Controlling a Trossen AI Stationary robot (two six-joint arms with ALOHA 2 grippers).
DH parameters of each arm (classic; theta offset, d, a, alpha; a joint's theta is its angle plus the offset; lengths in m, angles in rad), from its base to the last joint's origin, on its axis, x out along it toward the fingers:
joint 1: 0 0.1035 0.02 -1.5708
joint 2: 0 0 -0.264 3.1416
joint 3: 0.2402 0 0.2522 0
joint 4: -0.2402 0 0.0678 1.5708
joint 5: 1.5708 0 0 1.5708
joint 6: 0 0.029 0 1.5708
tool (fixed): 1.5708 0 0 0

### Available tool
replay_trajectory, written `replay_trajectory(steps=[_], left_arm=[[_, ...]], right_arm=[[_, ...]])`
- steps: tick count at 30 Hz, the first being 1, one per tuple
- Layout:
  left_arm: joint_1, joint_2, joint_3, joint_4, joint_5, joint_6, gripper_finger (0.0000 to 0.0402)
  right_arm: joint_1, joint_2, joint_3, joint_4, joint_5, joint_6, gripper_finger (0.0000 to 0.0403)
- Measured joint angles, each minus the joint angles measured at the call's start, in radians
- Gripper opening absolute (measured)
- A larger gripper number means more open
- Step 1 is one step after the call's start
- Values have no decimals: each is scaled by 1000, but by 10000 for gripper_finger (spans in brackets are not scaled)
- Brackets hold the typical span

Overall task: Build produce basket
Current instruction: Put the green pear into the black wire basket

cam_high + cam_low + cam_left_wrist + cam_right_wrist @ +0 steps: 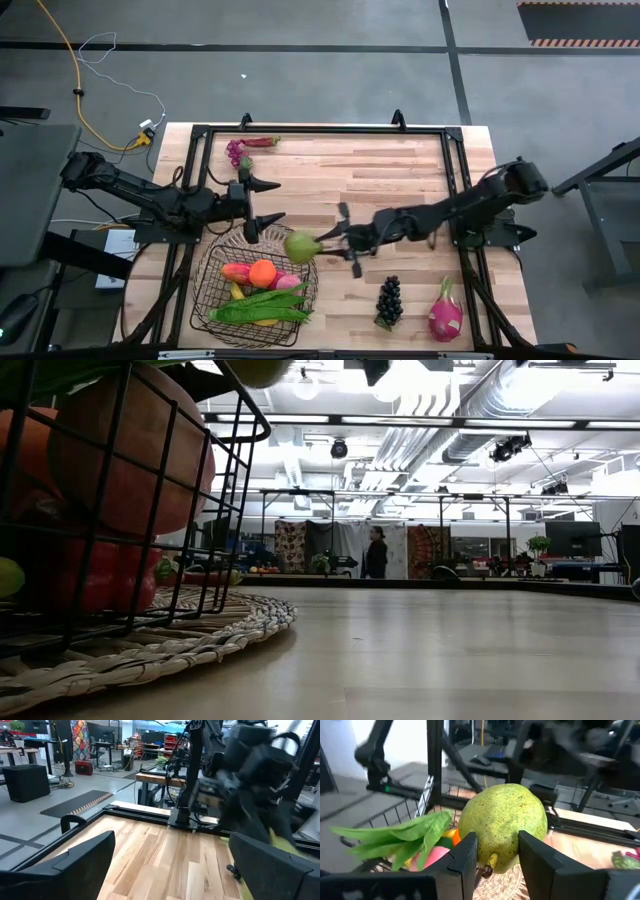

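The rectangular dark wire basket point(212, 300) stands on a woven mat point(200, 625) near the table's near edge. It holds a mango point(236, 271), an orange point(262, 272), a peach point(287, 283), green beans point(262, 305) and a banana. My right gripper point(320, 243) is shut on a green pear point(300, 246) over the basket's far right rim. My left gripper point(262, 201) is open just beyond the basket's far rim and holds nothing. Dark grapes point(389, 299) and a pink dragon fruit point(445, 310) lie on the table to the basket's right. Purple grapes point(237, 151) lie near the far edge. My right gripper pinches the pear between its two fingers point(465, 862) at the stem end point(496, 851). The stem points back toward the wrist. The fingers come from the table's right, about level. The pear is lifted clear and sticks out ahead of the fingertips above the basket's rim point(262, 428).
A black frame point(320, 130) runs around the table's edges. Bare wood lies between the two arms and toward the far edge. Beyond the table the low view shows a person point(377, 552) far off in the room.
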Motion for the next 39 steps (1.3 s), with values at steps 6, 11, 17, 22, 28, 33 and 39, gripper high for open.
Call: replay_trajectory(steps=[6,11,17,22,28,33,39], left_arm=[[0,0,0,-1,3,-3,381],[0,0,0,0,39,-3,381],[0,0,0,0,39,-11,381],[0,0,0,-3,39,-11,381],[0,0,0,-4,39,-19,381],[0,0,0,-15,39,-27,381],[0,1,0,-30,40,-29,381]], right_arm=[[0,186,200,-4,-124,-25,115],[0,335,337,-7,-202,-26,115],[0,446,441,-23,-202,-26,115],[0,448,450,12,-202,-26,115],[1,448,450,-18,-202,-28,115],[-6,446,450,-99,-184,-52,115],[-3,349,450,-293,-141,-96,115]])
